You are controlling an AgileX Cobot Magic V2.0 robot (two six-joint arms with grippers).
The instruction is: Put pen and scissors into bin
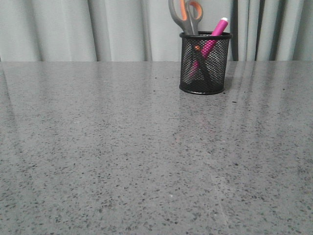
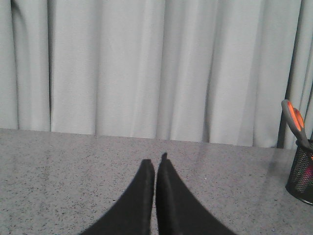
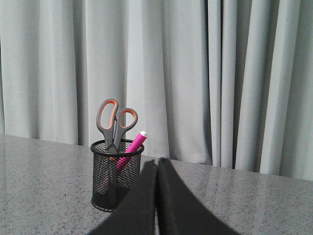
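The black mesh bin (image 1: 205,63) stands upright at the far middle-right of the table. The pink pen (image 1: 213,36) leans inside it, cap end above the rim. The grey scissors (image 1: 186,15) stand in it, blades down, orange-lined loops up. The right wrist view shows the bin (image 3: 113,176), pen (image 3: 133,147) and scissors (image 3: 115,122) ahead of my right gripper (image 3: 157,160), which is shut and empty. My left gripper (image 2: 155,161) is shut and empty; in its view the bin (image 2: 301,171) and a scissors loop (image 2: 294,117) show at the edge. Neither gripper shows in the front view.
The grey speckled tabletop (image 1: 122,156) runs back to pale grey curtains (image 1: 73,29) that hang just behind the bin.
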